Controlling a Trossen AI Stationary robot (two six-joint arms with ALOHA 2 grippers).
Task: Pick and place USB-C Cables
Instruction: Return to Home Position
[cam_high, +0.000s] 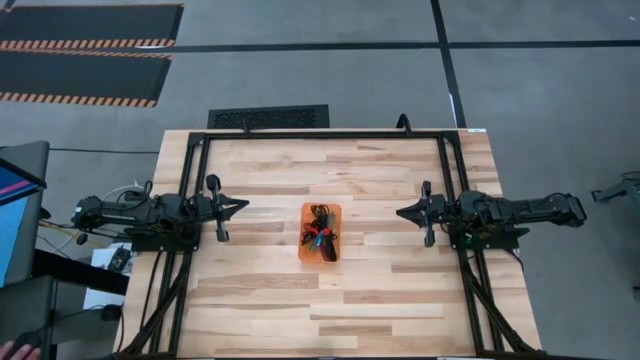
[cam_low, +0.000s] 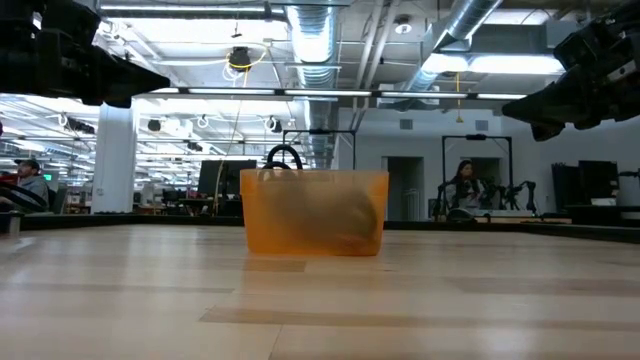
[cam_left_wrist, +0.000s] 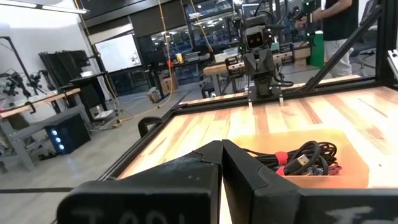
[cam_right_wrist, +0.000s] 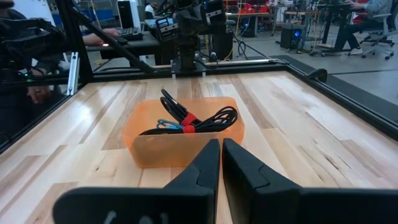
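An orange bin (cam_high: 321, 232) stands in the middle of the wooden table, and the bundled USB-C cables (cam_high: 320, 236) lie inside it. The right wrist view shows black cables with a red tie and a teal-blue one (cam_right_wrist: 193, 121). From the left wrist view they appear as black coils with a red tie (cam_left_wrist: 305, 160). In the low view a black cable loop (cam_low: 283, 157) sticks up above the bin's rim. My left gripper (cam_high: 243, 207) hovers left of the bin, shut and pointing at it. My right gripper (cam_high: 400, 212) hovers right of the bin, slightly open and pointing at it.
A black metal frame (cam_high: 447, 180) runs along the table's left, right and far sides. Bare wood (cam_high: 330, 300) lies around the bin on every side. People sit and stand in the room beyond the table (cam_low: 465, 185).
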